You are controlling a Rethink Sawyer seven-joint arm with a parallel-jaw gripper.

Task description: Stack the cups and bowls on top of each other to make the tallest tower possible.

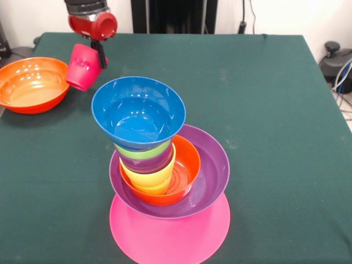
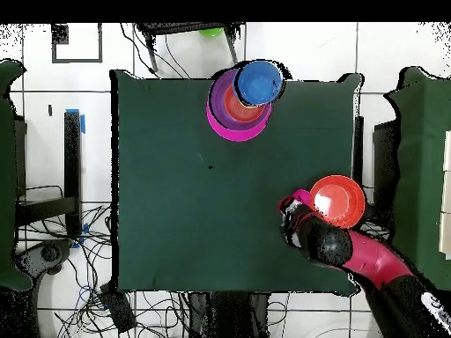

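Cups and bowls are in two places on the green table (image 1: pixel 264 110). The gripper (image 1: pixel 94 50) hangs above the table near the large orange bowl (image 1: pixel 30 83) and is closed on the pink cup (image 1: pixel 83 67), which it carries tilted in the air, clear of the cloth. In the overhead view the gripper (image 2: pixel 295 216) shows just beside this orange bowl (image 2: pixel 338 201). The bowl stands alone, upright, at one table edge. Well apart from it stands the tower (image 1: pixel 165 181). Its base is the upturned pink bowl (image 1: pixel 170 234), then the purple bowl (image 1: pixel 212 170) and the small orange bowl (image 1: pixel 187 165). Inside stand the yellow cup (image 1: pixel 146 177), a purple cup (image 1: pixel 146 163), a light green piece (image 1: pixel 144 150), and the blue bowl (image 1: pixel 138 113) on top, which leans a little.
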